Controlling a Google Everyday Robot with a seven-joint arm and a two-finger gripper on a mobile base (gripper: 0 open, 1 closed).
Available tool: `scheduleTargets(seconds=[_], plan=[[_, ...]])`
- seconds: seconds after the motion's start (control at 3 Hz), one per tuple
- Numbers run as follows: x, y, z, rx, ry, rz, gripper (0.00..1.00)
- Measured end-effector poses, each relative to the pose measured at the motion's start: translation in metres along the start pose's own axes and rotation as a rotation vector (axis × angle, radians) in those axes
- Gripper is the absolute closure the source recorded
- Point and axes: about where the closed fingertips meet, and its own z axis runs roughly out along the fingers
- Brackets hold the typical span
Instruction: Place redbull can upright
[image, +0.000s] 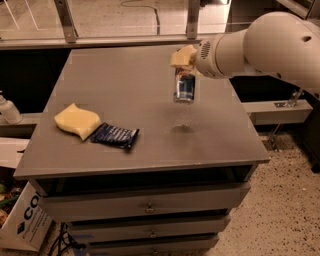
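Your gripper (183, 61) hung above the right half of the grey table (125, 85), toward its back edge, at the end of the thick white arm (260, 45) that reached in from the right side of the view. Its pale yellow fingers (181, 55) pointed mostly sideways to the left, and the jaws were clamped on the top end of the redbull can (184, 87).

You held the can upright and clear of the table. It hung straight below the gripper with its blue and silver panels facing the camera. Its base touched nothing, and a small dark shadow (182, 128) lay on the tabletop beneath it, a little nearer the front edge.

2 other things lay on the left half of the table, well apart from the can. A yellow sponge (76, 121) sat near the left edge. A dark blue snack wrapper (114, 136) lay flat just beside it on its right, and from this view you could not tell whether the 2 touched.

Below the tabletop you could see 3 drawer fronts (145, 202) stacked 1 over another, each with a small knob in the middle. A white bottle (9, 110) stood off the table at the far left. A cardboard box (25, 220) with blue lettering sat on the speckled floor (280, 210) at the lower left corner.
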Motion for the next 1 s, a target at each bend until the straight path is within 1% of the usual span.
scheduleTargets(seconds=[0.33,0.67,1.0], plan=[[0.014,-0.002,0.011,0.095,0.099,-0.037,1.0],[0.027,-0.008,0.017,0.177,0.181,-0.078,1.0],[0.025,-0.016,0.02,0.19,0.179,-0.107,1.0]])
